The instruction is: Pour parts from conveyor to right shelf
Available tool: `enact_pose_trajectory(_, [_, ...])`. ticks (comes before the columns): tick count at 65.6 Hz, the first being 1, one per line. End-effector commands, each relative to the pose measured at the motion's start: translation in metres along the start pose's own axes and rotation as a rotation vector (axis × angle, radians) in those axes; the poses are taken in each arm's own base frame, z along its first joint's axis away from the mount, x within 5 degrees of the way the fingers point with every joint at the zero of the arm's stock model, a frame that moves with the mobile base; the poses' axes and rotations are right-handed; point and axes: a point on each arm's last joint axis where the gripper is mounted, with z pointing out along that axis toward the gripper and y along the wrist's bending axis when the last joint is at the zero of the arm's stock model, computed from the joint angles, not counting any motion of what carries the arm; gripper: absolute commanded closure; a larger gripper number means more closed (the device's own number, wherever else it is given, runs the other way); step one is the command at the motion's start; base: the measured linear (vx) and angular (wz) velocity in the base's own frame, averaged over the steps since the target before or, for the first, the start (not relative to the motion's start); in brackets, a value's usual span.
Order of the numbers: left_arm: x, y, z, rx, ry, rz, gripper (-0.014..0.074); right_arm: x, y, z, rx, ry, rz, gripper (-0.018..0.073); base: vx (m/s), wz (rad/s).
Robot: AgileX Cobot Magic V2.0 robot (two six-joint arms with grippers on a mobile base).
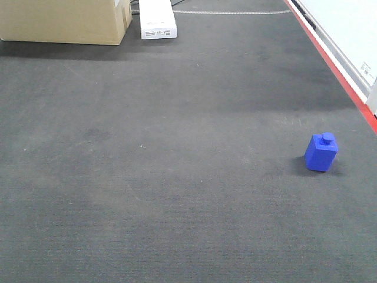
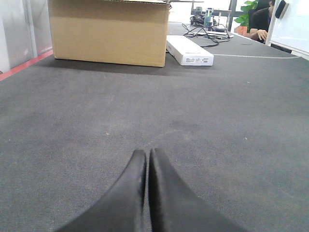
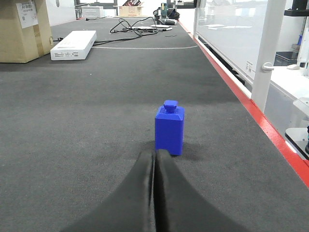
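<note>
The right hand [image 3: 156, 153] hangs low and level over the conveyor [image 1: 177, 177], closed tight, just short of the upright blue block [image 3: 169, 129] near the right edge. The left hand [image 2: 146, 155] is likewise closed, holding nothing.

Cardboard box [image 1: 65, 20] cropped top and left. White case [image 1: 158, 19] cut at top, label print unreadable. Left gripper [image 2: 147, 153] and right gripper [image 3: 155, 153] run off the bottom edge; right tips hide a lower corner of the blue block [image 3: 170, 126].

Left pincer [image 2: 146, 153] and right pincer [image 3: 155, 153], jaws tight together, tips low and forward.
</note>
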Motion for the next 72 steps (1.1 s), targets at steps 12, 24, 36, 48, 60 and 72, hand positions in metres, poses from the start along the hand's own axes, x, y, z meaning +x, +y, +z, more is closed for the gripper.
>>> enact_pose_trajectory(12, [-0.0138, -0.0029, -0.0026, 0.033, -0.103, -0.004, 0.0603, -0.0050, 0.0000, -0.0008, 0.003, -0.081, -0.012, 0.0567, 0.00, 0.00])
enact_pose_trajectory(24, [-0.0138, -0.0029, -0.0026, 0.033, -0.103, -0.004, 0.0603, -0.0050, 0.0000, -0.0008, 0.003, -0.081, -0.012, 0.0567, 0.00, 0.00])
enact_pose_trajectory(36, [-0.0138, -0.0029, -0.0026, 0.033, -0.103, -0.004, 0.0603, -0.0050, 0.0000, -0.0008, 0.003, -0.081, -0.012, 0.0567, 0.00, 0.00])
enact_pose_trajectory(48, [-0.0138, -0.0029, -0.0026, 0.033, -0.103, -0.004, 0.0603, -0.0050, 0.0000, -0.0008, 0.003, -0.081, -0.012, 0.0567, 0.00, 0.00])
enact_pose_trajectory(60, [-0.0138, -0.0029, -0.0026, 0.033, -0.103, -0.004, 0.0603, -0.0050, 0.0000, -0.0008, 0.003, -0.081, -0.012, 0.0567, 0.00, 0.00])
enact_pose_trajectory(72, [-0.0138, -0.0029, -0.0026, 0.033, -0.103, -0.004, 0.0603, -0.0064, 0.0000, -0.0009, 0.003, -0.096, -0.020, 0.0567, 0.00, 0.00])
